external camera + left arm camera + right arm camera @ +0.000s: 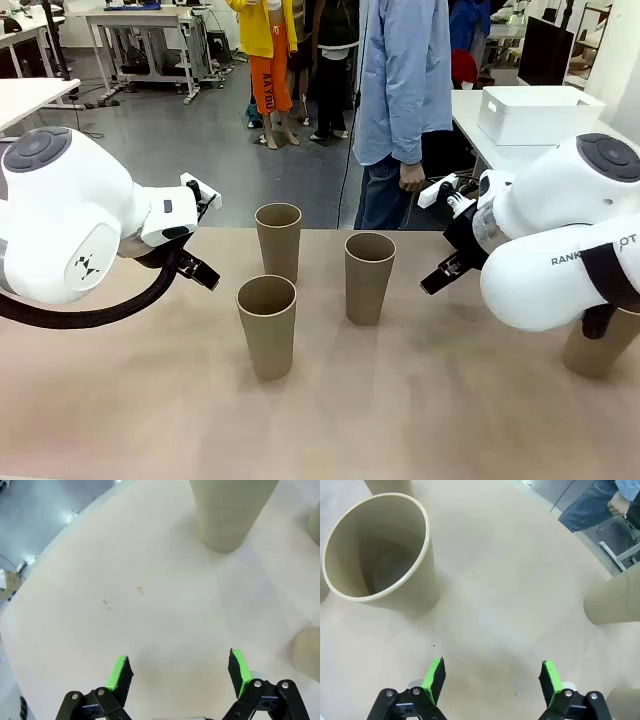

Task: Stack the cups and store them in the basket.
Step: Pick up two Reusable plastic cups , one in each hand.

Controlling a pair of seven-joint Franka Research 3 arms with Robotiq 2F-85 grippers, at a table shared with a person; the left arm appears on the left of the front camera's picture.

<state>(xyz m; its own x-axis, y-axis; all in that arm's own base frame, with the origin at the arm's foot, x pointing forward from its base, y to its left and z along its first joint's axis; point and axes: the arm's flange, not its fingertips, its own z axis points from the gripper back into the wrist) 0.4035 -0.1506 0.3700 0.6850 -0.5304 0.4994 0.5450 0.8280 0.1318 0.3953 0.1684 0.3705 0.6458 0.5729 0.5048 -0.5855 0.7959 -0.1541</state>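
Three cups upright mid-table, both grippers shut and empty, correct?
No: both grippers are open, not shut. Left wrist view shows the left gripper spread apart, right wrist view the right gripper likewise. Both empty; three cups upright mid-table.

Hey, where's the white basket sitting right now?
In the front view, the basket sits on a white side table at the far right, behind the right arm and right of the standing person.
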